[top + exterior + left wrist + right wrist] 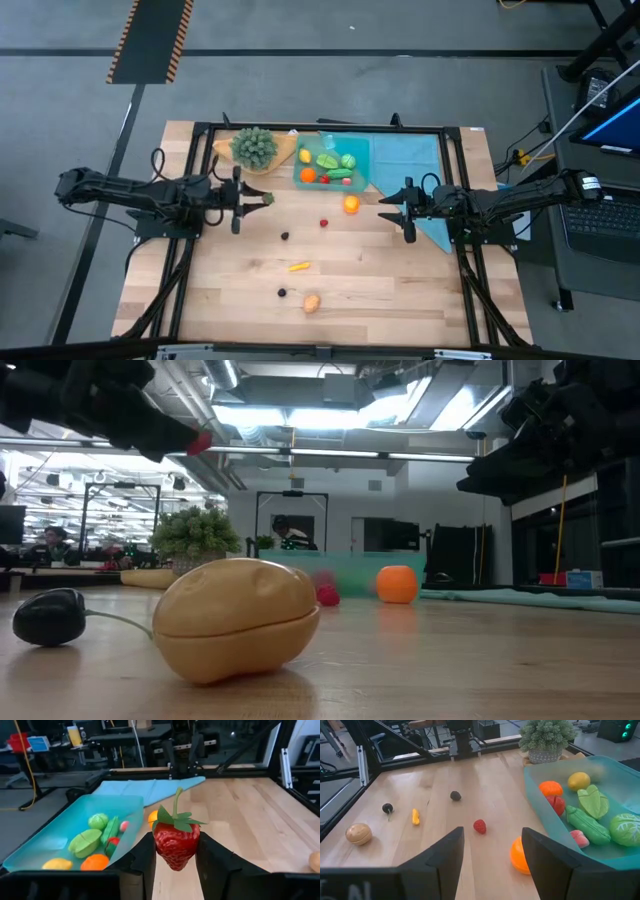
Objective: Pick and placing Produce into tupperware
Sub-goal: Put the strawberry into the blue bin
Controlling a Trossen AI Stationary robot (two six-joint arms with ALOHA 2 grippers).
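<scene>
Left hand [175, 865] grasping strawberry [175, 842] upright, stem up, near tupperware [50, 837], right hand [492, 855] released

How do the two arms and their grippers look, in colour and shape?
Both arms are black, slender and jointed, with black cables looping along them. The left gripper and the right gripper each end in two narrow, tapering, matte black fingers.
</scene>
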